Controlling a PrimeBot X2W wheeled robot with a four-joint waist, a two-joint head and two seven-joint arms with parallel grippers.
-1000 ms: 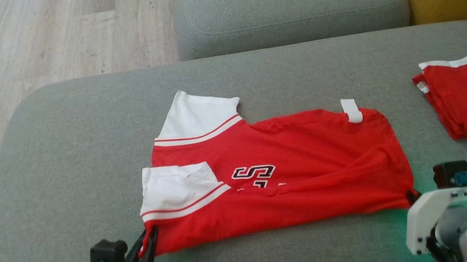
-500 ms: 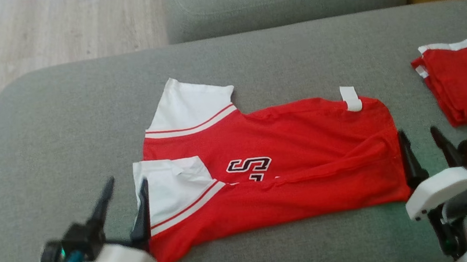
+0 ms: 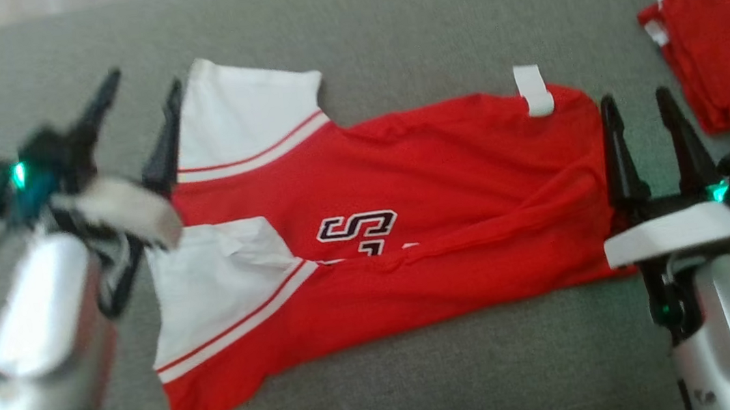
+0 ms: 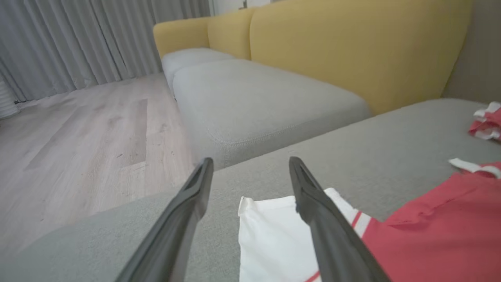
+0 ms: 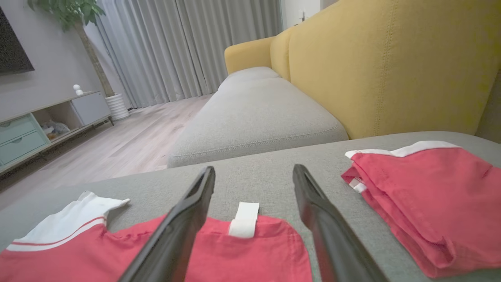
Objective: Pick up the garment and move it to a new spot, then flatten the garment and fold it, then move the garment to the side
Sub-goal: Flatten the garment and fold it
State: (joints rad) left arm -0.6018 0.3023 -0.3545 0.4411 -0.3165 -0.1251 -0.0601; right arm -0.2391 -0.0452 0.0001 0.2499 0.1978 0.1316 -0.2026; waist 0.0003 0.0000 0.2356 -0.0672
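On the grey sofa cushion (image 3: 385, 17) in front of the robot, the red jersey (image 3: 444, 175) lies sideways and flat. Its white sleeves (image 3: 245, 115) point to the robot's left and its hem end to the right. A second red garment (image 3: 726, 54), already folded, lies well apart at the far right.

**Gripper state.** The left gripper (image 3: 142, 84) has its fingers spread and holds nothing. It hovers at the outer edge of the far sleeve, and the left wrist view shows white fabric between and below the fingers. The right gripper (image 3: 635, 98) is also spread and empty, just beside the hem end, near the white tab (image 3: 533, 91).

**Step in hand.** The folding stage appears to be under way: the near long edge looks laid over the body, partly covering the chest lettering (image 3: 357, 228). The move to the side is not yet done.

**Next move.** Both grippers would probably need to descend on the far edge, one at the sleeve and one near the tab. Each must pinch all the layers, then both must carry the edge toward the robot evenly so the fold stays straight.

**Change from one second ago.** Both grippers were then pinched on the near corners of the jersey. They have since released, opened and advanced to the far side. The camera has also tilted downward. The jersey itself appears not to have moved, except that its near-left corner and near sleeve have spread toward the robot.
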